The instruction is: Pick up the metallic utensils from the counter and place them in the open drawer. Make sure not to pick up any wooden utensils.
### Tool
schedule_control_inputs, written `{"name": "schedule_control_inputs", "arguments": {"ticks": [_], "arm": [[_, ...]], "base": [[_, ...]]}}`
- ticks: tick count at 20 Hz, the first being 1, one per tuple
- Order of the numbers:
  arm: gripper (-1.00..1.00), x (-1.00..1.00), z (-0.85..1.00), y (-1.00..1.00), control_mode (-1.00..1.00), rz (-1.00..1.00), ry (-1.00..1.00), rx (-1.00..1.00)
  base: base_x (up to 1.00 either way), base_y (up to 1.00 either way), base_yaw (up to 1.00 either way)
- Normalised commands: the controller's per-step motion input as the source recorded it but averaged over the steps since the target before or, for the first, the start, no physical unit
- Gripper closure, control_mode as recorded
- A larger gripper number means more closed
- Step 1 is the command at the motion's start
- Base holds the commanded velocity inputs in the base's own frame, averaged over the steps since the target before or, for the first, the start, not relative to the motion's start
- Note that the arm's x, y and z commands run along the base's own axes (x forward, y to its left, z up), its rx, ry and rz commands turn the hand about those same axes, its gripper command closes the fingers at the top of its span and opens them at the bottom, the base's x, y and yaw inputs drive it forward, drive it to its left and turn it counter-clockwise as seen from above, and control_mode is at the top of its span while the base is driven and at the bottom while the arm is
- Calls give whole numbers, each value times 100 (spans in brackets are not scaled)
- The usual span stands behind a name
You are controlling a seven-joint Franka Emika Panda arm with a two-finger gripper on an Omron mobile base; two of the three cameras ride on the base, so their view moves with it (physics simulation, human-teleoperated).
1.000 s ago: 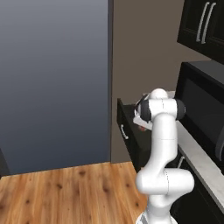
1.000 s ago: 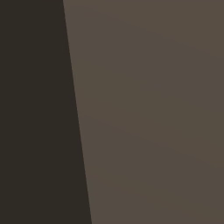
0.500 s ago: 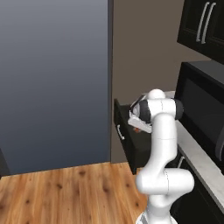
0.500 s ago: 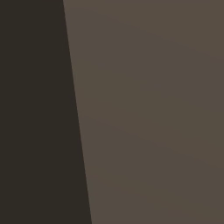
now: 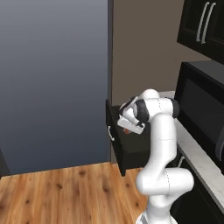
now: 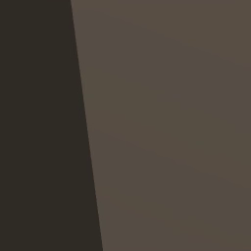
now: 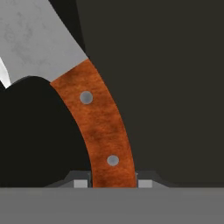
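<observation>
Holding the knife [image 7: 103, 127] by its orange-red handle, the gripper [image 7: 113, 183] has its two tips pressed on either side of the handle's lower end in the hand view, so the jaws are clenched on it rather than free. From there the handle curves up and away with two silver rivets showing, and the grey blade spreads toward the top left; a grip at the butt end leaves the blade pointing away from the hand, which should let it go into a container first. Behind the knife lies dark surface, likely the inside of the drawer, though this close it is hard to be sure. In the left base view the white arm bends over at the elbow and brings the gripper [image 5: 129, 127] down over the drawer [image 5: 127, 151], a black box pulled out from the cabinet run with its small curved handle on the front. A spot of orange under the hand is the knife [image 5: 126, 130], sitting just above the drawer's open top and, as far as I can judge, not yet set down inside. The hand is over the box, so a release here would probably drop the knife in. The right base view gives flat brown and dark panels, close up, with nothing of the task to read.
</observation>
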Motion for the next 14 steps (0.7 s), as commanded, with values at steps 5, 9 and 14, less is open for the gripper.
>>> {"name": "schedule_control_inputs", "arguments": {"ticks": [5,9,14], "arm": [[100,-13,0,54,-100,0,-11,19],[100,-13,0,45,-100,0,-13,27],[100,-5,-10,40,-100,0,-9,26]], "base": [[0,0,0],[0,0,0],[0,0,0]]}}
